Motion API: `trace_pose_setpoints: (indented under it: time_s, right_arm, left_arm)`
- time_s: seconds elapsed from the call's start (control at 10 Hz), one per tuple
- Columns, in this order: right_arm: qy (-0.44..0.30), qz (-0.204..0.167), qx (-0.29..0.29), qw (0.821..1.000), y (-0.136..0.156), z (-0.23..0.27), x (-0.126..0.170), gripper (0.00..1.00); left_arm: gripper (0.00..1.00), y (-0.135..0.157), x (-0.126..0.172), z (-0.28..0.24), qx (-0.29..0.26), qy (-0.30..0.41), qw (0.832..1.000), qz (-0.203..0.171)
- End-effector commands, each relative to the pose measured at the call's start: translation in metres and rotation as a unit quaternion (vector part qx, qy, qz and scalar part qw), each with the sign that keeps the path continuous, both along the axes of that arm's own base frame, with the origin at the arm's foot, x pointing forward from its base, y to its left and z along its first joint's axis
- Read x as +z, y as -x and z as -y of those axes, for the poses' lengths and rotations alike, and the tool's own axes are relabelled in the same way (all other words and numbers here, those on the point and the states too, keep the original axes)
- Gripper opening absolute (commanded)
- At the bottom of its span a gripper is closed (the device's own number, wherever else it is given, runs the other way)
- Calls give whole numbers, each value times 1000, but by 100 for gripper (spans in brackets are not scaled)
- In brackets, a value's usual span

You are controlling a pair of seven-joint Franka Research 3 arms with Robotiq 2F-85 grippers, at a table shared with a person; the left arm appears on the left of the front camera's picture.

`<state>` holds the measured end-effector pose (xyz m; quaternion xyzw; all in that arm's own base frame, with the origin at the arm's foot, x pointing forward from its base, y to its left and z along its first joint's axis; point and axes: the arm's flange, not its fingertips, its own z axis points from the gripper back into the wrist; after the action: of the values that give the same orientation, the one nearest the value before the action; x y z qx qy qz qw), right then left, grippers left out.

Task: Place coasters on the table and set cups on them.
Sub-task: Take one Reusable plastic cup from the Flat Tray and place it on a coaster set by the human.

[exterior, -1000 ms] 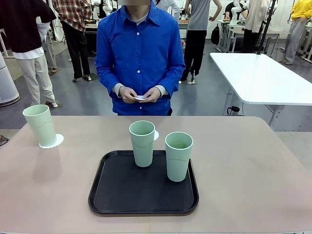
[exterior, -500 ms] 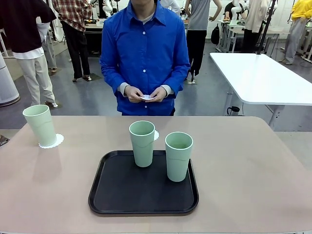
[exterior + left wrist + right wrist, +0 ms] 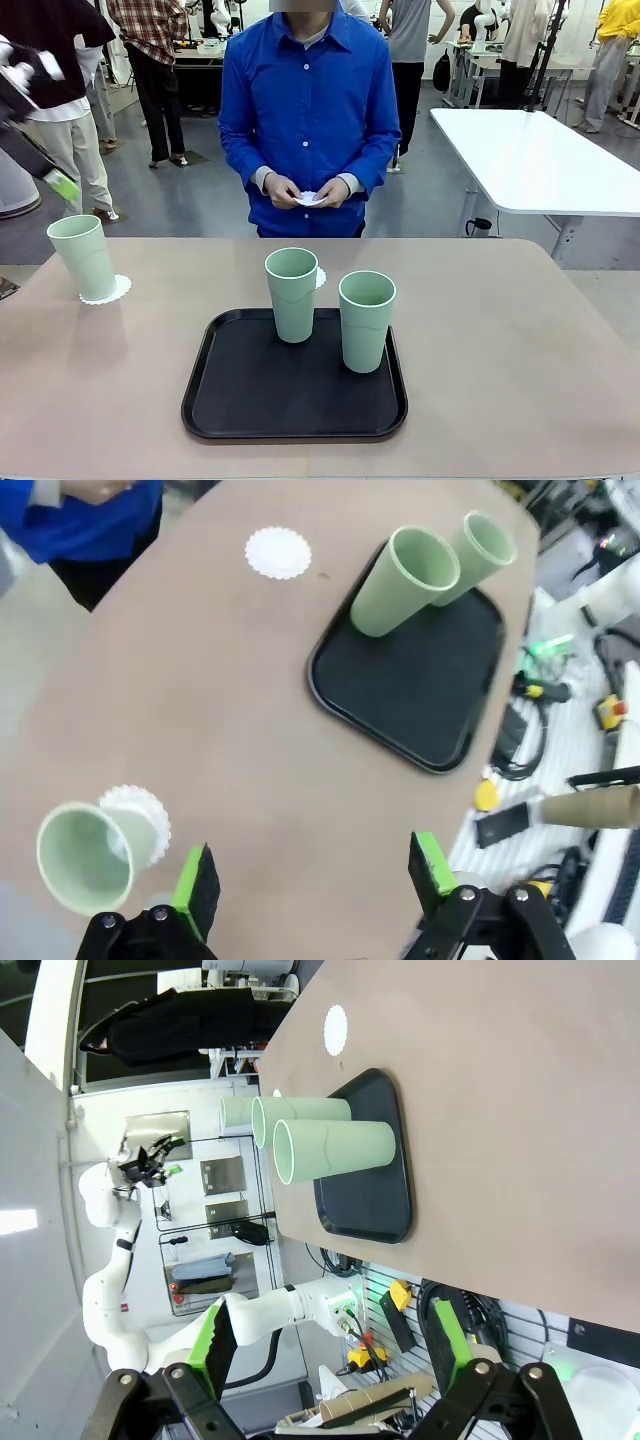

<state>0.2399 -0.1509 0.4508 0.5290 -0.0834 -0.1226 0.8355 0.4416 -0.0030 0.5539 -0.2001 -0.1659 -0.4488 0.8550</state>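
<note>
When going for the two cups (image 3: 292, 293) on the black tray (image 3: 200, 400), take hold across the round wall, about mid-height. Expect light, thin, smooth plastic, tall enough to tip and slick enough to slip; squeeze gently and lift straight up. Leave the third cup (image 3: 82, 255) alone, set already on a doily (image 3: 108, 292) near the table's (image 3: 500, 330) left edge. Aim for the bare doily (image 3: 278, 552) just behind the tray; count on another, flimsy paper, in the person's hands (image 3: 308, 198). Start with left gripper (image 3: 315, 870) and right gripper (image 3: 330, 1342) spread wide, holding nothing.

two cups (image 3: 335, 1148) on tray (image 3: 375, 1205), coaster (image 3: 335, 1030) on table (image 3: 520, 1110)
</note>
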Motion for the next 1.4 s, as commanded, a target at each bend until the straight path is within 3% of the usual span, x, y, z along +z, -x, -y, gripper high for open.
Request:
trace_pose_setpoints:
  time_s: [0.0, 0.1, 0.2, 0.5, 1.3]
  right_arm:
    - [-6, 6, 2, 1000, -1, 0, -1, 100]
    - [-6, 6, 2, 1000, -1, 0, -1, 100]
    - [-6, 6, 2, 1000, -1, 0, -1, 100]
    - [-6, 6, 2, 1000, -1, 0, -1, 100]
    - [-6, 6, 2, 1000, -1, 0, -1, 100]
  left_arm:
    - [100, 4, -36, 36, -56, -29, 997, 49]
    - [100, 0, -54, 55, -84, -44, 994, 55]
    - [100, -5, -72, 75, -95, -65, 990, 84]
    - [100, -7, -121, 127, -132, -100, 983, 74]
    - [100, -6, -127, 136, -133, -90, 985, 71]
